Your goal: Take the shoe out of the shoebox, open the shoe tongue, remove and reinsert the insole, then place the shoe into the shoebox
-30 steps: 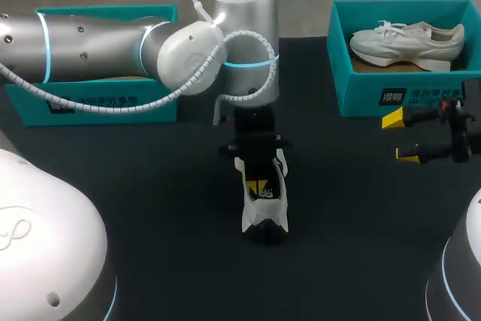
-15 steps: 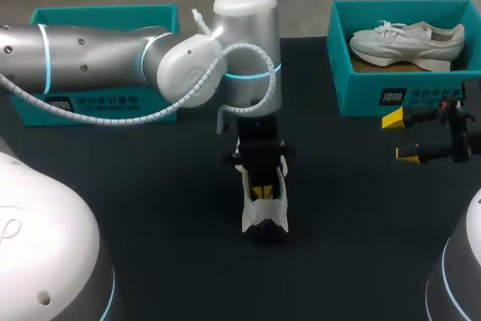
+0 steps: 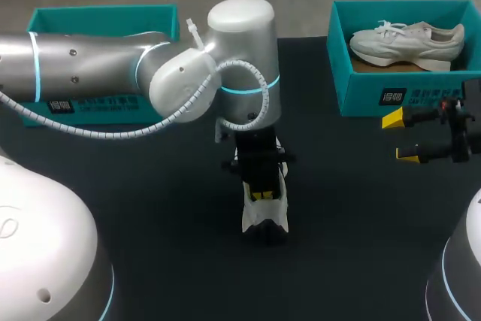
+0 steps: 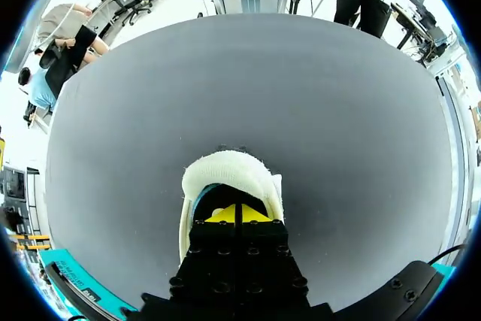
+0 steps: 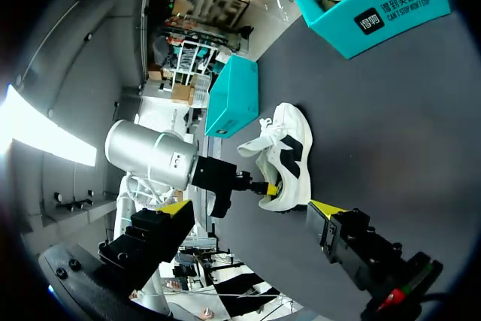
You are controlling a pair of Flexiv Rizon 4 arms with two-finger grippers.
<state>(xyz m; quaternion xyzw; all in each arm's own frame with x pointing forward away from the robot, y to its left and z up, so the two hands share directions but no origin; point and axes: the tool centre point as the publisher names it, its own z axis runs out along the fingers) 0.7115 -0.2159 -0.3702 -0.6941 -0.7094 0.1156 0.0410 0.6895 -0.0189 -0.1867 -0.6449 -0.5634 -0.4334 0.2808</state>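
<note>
Left gripper [image 4: 239, 214] sits tips pressed together inside the mid-table shoe [image 4: 225, 172], so keep them down and press the insole back flat towards the heel.

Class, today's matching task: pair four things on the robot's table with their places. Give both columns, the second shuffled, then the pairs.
Things
1 black-and-white shoe
2 cream shoe
3 left shoebox
4 left arm

Places
a inside the right shoebox
b at the far left of the table, partly behind the arm
c stretched from the left to the table's middle
d standing at the table's middle, under the arm's wrist

Pairs: 1-d, 2-a, 3-b, 4-c
</note>
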